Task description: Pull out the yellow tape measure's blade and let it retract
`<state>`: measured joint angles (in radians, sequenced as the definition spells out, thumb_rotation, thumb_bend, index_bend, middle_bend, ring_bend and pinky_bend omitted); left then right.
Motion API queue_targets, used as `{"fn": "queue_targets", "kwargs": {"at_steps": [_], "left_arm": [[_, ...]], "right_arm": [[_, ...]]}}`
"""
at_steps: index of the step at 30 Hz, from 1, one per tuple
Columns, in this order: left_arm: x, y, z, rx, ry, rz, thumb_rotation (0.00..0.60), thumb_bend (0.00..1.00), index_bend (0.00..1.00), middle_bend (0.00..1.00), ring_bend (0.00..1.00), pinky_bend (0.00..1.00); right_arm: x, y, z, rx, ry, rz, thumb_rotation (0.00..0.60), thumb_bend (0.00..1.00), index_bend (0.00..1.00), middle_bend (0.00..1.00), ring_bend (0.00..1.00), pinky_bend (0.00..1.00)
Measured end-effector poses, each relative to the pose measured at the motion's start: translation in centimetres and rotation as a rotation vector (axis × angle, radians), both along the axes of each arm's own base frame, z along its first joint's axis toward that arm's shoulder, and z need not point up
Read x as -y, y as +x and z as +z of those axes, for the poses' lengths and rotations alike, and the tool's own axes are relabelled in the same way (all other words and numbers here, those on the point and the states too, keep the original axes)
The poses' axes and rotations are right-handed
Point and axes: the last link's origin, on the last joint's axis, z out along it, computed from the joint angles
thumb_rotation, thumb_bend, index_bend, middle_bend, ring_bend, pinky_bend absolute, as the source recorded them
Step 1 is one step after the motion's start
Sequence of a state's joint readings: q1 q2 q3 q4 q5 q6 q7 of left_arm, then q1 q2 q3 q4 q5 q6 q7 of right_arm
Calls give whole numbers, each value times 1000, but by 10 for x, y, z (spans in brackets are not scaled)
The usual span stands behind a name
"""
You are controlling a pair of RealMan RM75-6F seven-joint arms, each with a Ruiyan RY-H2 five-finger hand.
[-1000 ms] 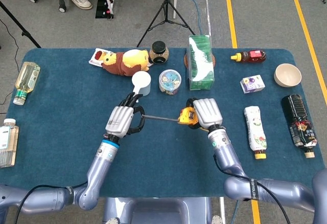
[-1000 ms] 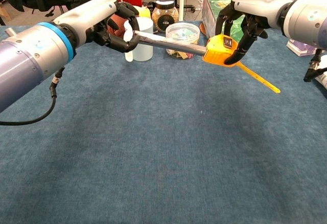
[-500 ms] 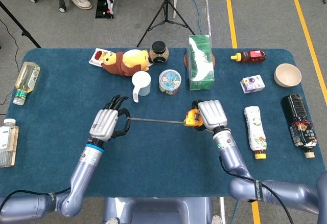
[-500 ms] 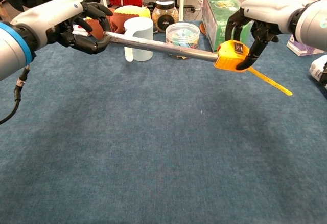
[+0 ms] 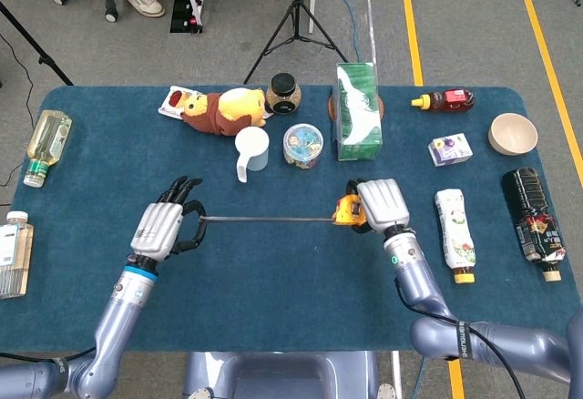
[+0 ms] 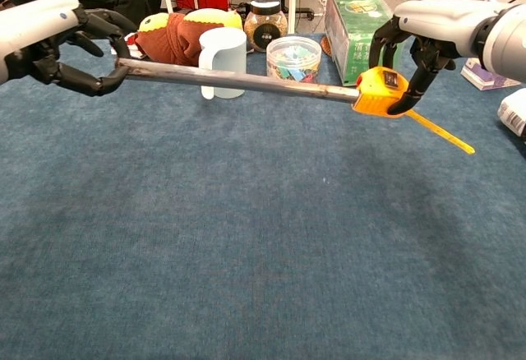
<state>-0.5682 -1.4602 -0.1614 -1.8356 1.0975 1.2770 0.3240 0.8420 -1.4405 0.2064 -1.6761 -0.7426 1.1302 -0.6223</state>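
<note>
Chinese text is legible on the green box.

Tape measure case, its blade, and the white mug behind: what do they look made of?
Tape measure case: yellow moulded plastic, by its smooth, slightly glossy shell. Blade: thin metal, likely steel; it spans stiff and grey between the hands with a dull sheen. White mug: matte plastic or ceramic; the look leaves that open.

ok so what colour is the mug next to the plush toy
White; the mug shows best in the chest view, beside the plush toy.
</note>
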Motion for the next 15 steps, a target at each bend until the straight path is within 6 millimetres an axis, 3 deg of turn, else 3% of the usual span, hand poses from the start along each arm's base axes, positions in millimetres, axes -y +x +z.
{"fn": "queue_targets", "kwargs": {"at_steps": [15], "left_arm": [[9,-43,23,-38,20,69,555,525,531,122,0,171]], "right_arm": [[-1,-8,1,-30,-3,-12,596,294,668,701,780,778]]}}
